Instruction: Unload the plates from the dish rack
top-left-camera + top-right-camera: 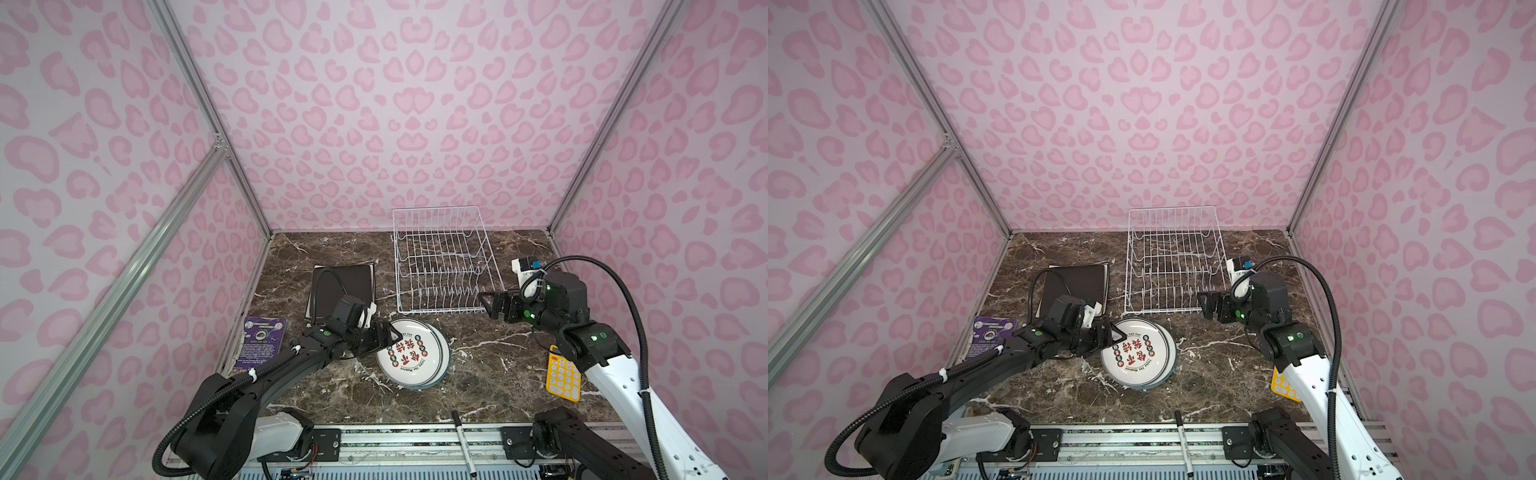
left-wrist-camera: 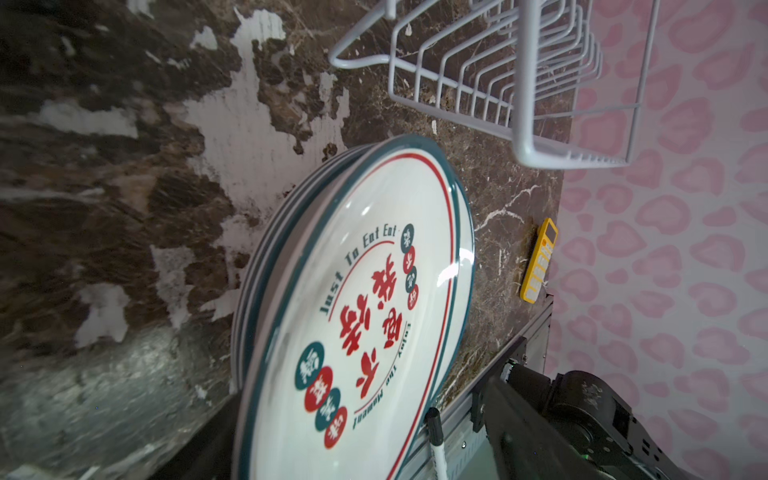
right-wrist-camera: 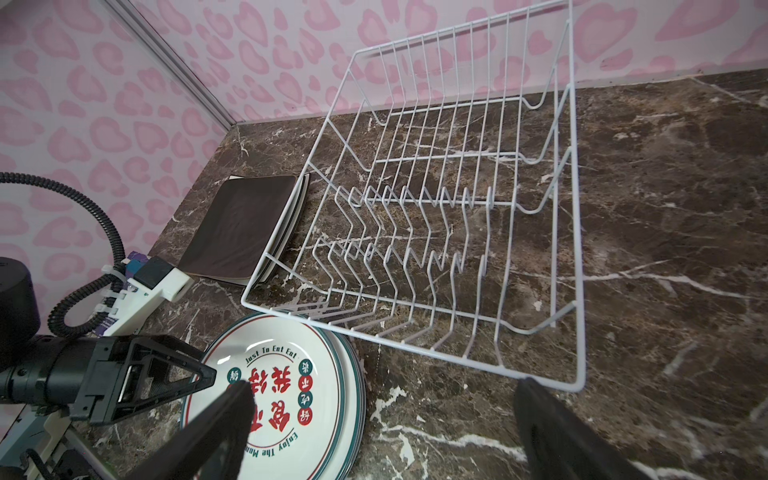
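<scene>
The white wire dish rack (image 1: 444, 266) stands toward the back of the dark brown marble tabletop (image 1: 478, 374); every place here is given from it. Just off the rack's front left corner a stack of round white plates (image 1: 411, 357) with green rims lies flat on the tabletop. The top plate is face up, printed with red characters and red and green dots. In the right wrist view the rack's front wire crosses the stack's far rim, and whether they touch cannot be told. Close beside the rack's left side lies a stack of square plates (image 1: 345, 282), a dark brown-black one on top with white edges showing beneath it.

The black left arm (image 1: 291, 365) reaches in from the rack's front left. The left jaws stand spread at the round stack's rim, one finger (image 3: 203, 376) above the top plate's face, pinching nothing. The right arm (image 1: 567, 291) sits at the rack's front right corner, and the right jaws are spread wide with nothing between them, near the corner wire.

To the rack's front right a flat yellow calculator (image 1: 563, 376) lies partly under the right arm. Farther in front, a black marker pen (image 1: 463, 440) rests on the metal rail. A purple card (image 1: 259, 340) lies to the rack's far front left
</scene>
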Robot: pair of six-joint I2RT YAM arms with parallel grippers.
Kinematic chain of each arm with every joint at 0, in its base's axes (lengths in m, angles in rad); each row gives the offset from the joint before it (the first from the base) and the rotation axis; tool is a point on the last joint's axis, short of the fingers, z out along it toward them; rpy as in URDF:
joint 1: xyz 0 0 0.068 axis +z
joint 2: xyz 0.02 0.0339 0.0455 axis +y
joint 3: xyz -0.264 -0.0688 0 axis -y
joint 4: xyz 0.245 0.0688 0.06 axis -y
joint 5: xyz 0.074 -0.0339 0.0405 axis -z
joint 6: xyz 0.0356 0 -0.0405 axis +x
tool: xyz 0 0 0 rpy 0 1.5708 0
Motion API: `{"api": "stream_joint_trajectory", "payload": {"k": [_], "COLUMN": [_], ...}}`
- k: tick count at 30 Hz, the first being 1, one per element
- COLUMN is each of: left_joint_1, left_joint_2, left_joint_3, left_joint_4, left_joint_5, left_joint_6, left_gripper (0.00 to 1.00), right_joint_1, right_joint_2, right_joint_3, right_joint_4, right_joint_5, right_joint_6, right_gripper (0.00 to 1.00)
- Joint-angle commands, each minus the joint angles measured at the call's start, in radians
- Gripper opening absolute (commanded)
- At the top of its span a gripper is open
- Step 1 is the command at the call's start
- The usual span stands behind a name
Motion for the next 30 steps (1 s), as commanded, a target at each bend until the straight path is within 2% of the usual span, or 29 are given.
{"api": "stream_joint_trajectory", "payload": {"k": [1, 8, 19, 22, 26, 30], "left_joint_1": [-0.015, -0.062, -0.074, -0.075, -0.075, -0.065], "left_joint_2": [0.031, 0.113, 0.123, 0.117, 0.021, -0.154], "left_joint_3": [0.056, 0.104, 0.181, 0.195, 0.256, 0.351], "left_joint_4": [-0.135, -0.159, -0.217, -0.279, -0.472, -0.55], "left_joint_5": [-0.067, -0.105, -0.161, -0.2, -0.367, -0.706], "left_joint_6": [0.056, 0.051, 0.088, 0.09, 0.142, 0.252], "left_gripper": [0.99, 0.98, 0.98, 0.98, 0.98, 0.98], "right_joint_1": [0.0, -0.001, -0.011, -0.014, -0.034, -0.071], "right_joint_2": [0.002, 0.007, 0.013, 0.01, -0.016, -0.081], "right_joint_3": [-0.009, -0.012, -0.046, -0.045, -0.065, -0.141], "right_joint_4": [0.026, 0.032, 0.058, 0.046, 0.052, 0.155], "right_joint_5": [-0.004, -0.003, -0.006, 0.003, 0.039, 0.234], "right_joint_6": [0.007, 0.01, 0.02, 0.013, -0.009, -0.023], "right_gripper": [0.99, 0.99, 0.99, 0.99, 0.99, 0.99]}}
